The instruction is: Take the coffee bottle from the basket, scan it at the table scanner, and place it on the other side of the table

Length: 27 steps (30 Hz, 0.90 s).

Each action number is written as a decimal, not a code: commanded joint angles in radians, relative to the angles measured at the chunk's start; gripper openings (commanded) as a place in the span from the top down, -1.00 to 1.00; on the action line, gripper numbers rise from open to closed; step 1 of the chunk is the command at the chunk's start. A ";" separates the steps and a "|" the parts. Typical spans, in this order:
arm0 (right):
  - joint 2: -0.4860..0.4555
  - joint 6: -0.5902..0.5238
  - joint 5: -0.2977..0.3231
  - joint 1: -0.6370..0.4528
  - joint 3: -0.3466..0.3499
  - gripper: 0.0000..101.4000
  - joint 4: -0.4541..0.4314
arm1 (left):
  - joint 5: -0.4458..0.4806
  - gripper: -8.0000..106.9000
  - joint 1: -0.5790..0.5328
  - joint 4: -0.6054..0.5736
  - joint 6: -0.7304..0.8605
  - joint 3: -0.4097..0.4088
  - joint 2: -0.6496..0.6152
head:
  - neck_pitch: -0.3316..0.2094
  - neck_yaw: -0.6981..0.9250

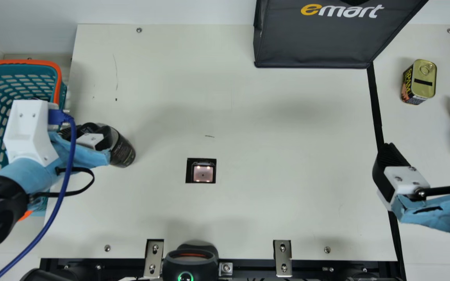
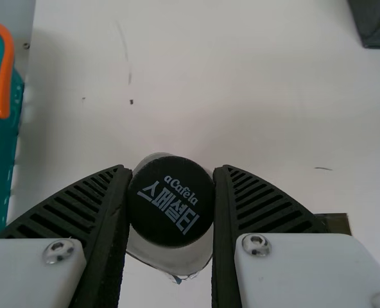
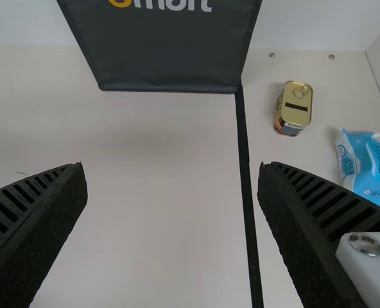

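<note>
One bottle [image 1: 124, 151]: was held at left, between basket [image 1: 58, 80] and scanner [image 1: 202, 174]; probably smooth, stiff, fairly weighty.
Cap [image 2: 171, 204]: its sides gave a workable hold, though the bottle might have swung or slipped.
Left gripper [image 2: 172, 169]: was closed on the bottle.
Right gripper [image 3: 171, 165]: stood open and unladen at right.

All views downward: main from high above, wrist pair nearer, table [image 1: 272, 199] and bag [image 1: 315, 43] common to all.
</note>
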 commanded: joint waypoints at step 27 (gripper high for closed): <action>0.000 0.000 0.001 0.000 0.000 -0.87 0.000 | 0.083 1.00 -0.427 0.086 -0.242 -0.171 0.123 | -0.027 0.000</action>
